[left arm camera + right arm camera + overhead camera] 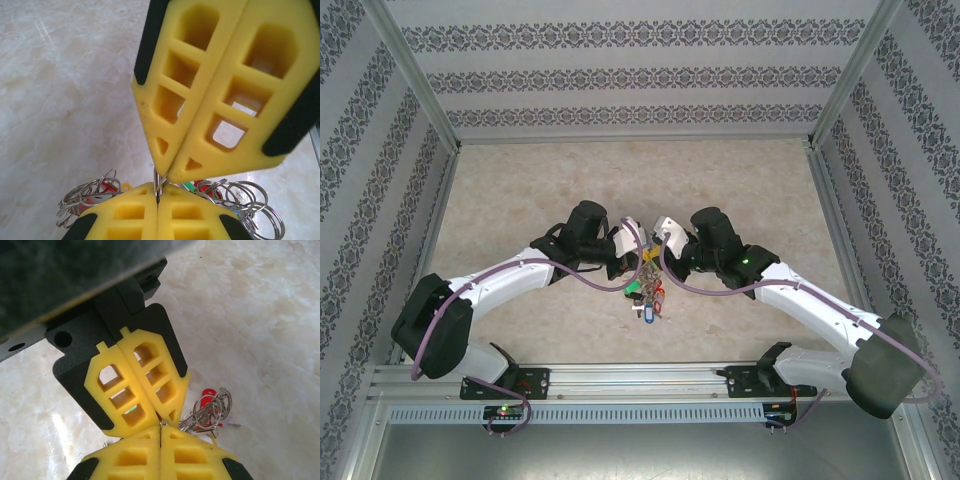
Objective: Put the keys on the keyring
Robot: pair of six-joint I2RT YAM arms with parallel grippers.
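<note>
The table (pixel 520 190) is pale like stone and shiny with light. White walls (pixel 620 80) with dark flowery stripes stand around it on three sides.

I'm working in a lab test booth: patterned wallpaper panels (pixel 620 80) on three sides, aluminium frame posts (pixel 415 75), a marble-look desk (pixel 520 190), a mounting rail (pixel 640 378).

Bright yellow on the fingers of the left gripper (pixel 158 191) and of the right gripper (pixel 162 175), with black along the outer edges. Shiny silver-grey for the keyring (pixel 648 290), mixed with red, green and blue tags. Pale beige with light marble veins on the table (pixel 520 190). White with dark flowered stripes on the walls (pixel 620 70). White and black on the arms (pixel 510 275), purple on the cables (pixel 595 286).
</note>
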